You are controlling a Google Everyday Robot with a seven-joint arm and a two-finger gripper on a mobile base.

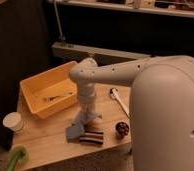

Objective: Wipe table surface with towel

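A blue-grey towel (75, 131) lies crumpled on the wooden table (50, 142), with one corner lifted up into my gripper (86, 118). The gripper points straight down at the middle of the table and is shut on the towel's upper corner. The white arm (110, 75) reaches in from the right and hides the table's right side.
A yellow bin (44, 92) with a utensil inside stands at the back left. A dark striped object (92, 137) lies right beside the towel. A small dark round object (122, 129) and a white utensil (119, 101) lie to the right. A white cup (13, 121) and a green object (15, 157) are at the left edge.
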